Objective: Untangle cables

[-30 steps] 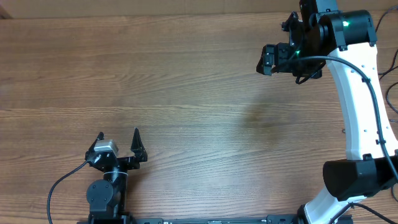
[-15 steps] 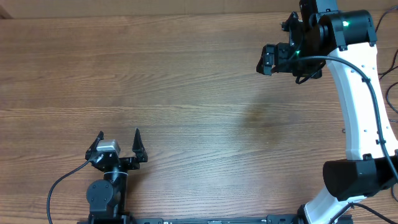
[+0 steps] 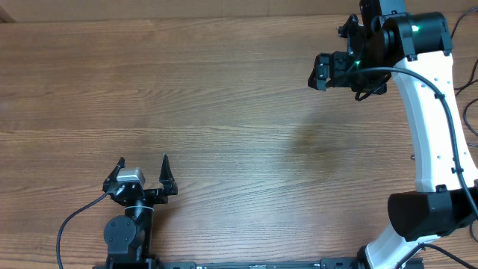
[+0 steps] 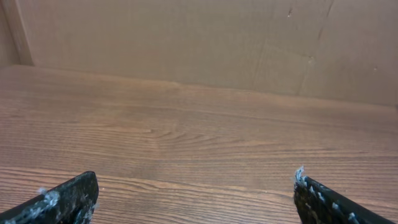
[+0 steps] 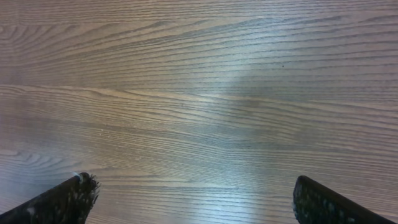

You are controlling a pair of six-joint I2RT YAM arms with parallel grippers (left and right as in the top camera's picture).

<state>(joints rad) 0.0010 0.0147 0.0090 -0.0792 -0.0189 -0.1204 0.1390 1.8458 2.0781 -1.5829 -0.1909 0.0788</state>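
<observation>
Soft, even light falls from above on the bench (image 3: 224, 90), bright and without hard shadows; only a faint dark smudge lies right of centre. The right wrist view catches a pale sheen across the wood grain (strongest at the near edge). The left wrist view is warmer and dimmer, and the tips of the left claw (image 4: 194, 190) are slightly blurred.

Robot lab — white arm (image 3: 429, 112), wood-grain table (image 3: 224, 112), cardboard wall (image 4: 186, 37).

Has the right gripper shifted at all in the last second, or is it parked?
No. In the overhead view the right gripper sits at the same spot relative to the far edge of the table, open and holding nothing.
</observation>
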